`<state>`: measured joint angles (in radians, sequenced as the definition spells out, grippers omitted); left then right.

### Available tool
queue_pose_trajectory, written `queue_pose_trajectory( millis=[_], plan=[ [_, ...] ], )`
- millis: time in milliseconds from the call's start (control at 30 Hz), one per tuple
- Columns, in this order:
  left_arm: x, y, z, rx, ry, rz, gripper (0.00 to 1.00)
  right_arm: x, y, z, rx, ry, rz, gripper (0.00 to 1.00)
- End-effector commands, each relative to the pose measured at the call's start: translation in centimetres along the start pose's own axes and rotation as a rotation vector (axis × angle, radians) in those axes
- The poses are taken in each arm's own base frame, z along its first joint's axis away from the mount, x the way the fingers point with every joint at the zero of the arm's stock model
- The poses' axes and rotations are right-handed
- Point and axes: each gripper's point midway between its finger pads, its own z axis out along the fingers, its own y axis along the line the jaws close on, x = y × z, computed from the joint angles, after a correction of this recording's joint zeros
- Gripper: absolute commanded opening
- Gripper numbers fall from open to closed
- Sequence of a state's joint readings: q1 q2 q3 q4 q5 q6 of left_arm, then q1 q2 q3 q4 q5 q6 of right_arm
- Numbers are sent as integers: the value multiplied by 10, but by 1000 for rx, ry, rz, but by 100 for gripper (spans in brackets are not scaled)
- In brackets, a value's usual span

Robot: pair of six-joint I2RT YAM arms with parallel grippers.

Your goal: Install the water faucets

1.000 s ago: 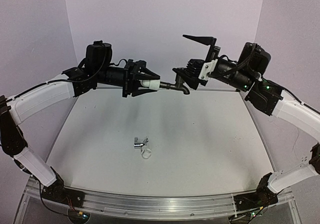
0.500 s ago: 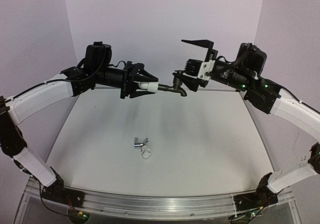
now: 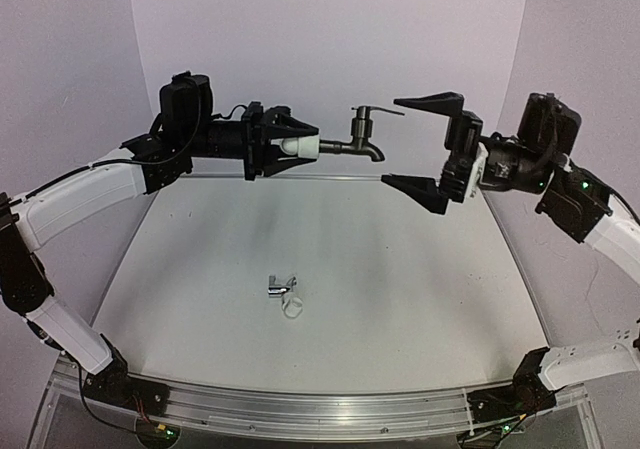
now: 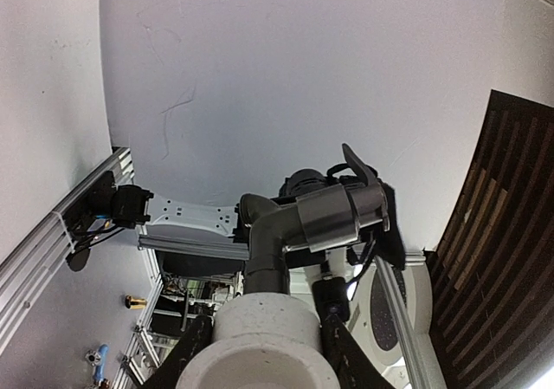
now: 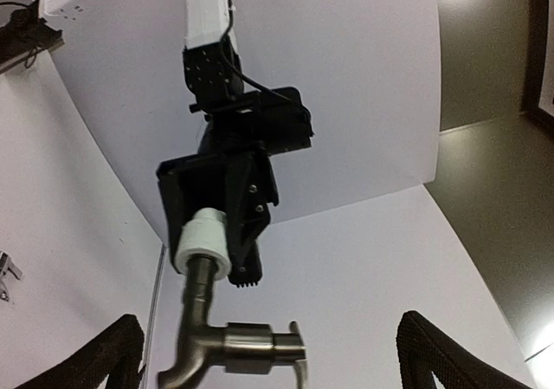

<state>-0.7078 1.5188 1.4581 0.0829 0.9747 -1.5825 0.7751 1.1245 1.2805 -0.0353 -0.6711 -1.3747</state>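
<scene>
A: Item one, black faucet [image 3: 362,141]: it is sitting threaded into the white elbow fitting [image 3: 304,147], which the left gripper [image 3: 298,146] is clamping.

B: Right gripper [image 3: 393,139] is backing off right of the fitting, jaws wide apart after letting go. That install is probably finishing. The chrome faucet [image 3: 281,286] is lying below the fitting, waiting.

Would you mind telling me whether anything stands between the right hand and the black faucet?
Nothing visible does: only air separates the open right hand from the black faucet, which juts from the white fitting in the left hand.
</scene>
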Motion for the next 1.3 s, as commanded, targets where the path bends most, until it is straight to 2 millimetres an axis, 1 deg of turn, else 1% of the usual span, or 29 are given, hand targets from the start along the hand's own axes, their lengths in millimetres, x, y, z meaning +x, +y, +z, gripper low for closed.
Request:
queue_pose_trajectory(
  millis=[0, 67, 100, 167, 200, 333, 600, 667, 733, 800, 867, 967, 1067, 1267],
  plan=[
    [14, -40, -6, 122, 53, 52, 0, -5, 39, -9, -108, -32, -152, 98],
    [17, -37, -5, 130, 83, 20, 0, 9, 53, -7, -130, 14, -247, 98],
    [18, -35, -4, 132, 94, 2, 0, 15, 55, -4, -125, 34, -286, 98],
    [19, -34, -5, 133, 105, -25, 0, 23, 50, 0, -79, 64, -335, 98],
    [20, -32, -5, 131, 109, -36, 0, 25, 44, 2, -32, 72, -379, 98],
    [22, -24, -5, 112, 118, -95, 0, 29, 34, 9, 41, 86, -459, 98],
    [19, -13, -3, 111, 118, -148, 0, 42, 26, 22, 98, 118, -547, 98],
    [18, -9, -3, 112, 123, -170, 0, 44, 25, 26, 103, 120, -559, 96],
    [17, -6, -2, 117, 126, -182, 0, 45, 24, 28, 106, 114, -571, 91],
    [15, -6, -1, 125, 128, -188, 0, 46, 27, 31, 102, 107, -582, 85],
    [15, -8, -1, 137, 135, -194, 0, 47, 29, 34, 102, 103, -591, 81],
    [16, -7, 1, 139, 154, -202, 0, 52, 31, 38, 111, 107, -604, 80],
    [18, -4, 2, 136, 161, -220, 0, 51, 28, 41, 127, 97, -601, 78],
    [24, 4, 5, 114, 199, -261, 0, 55, 25, 48, 143, 101, -626, 69]
  ],
)
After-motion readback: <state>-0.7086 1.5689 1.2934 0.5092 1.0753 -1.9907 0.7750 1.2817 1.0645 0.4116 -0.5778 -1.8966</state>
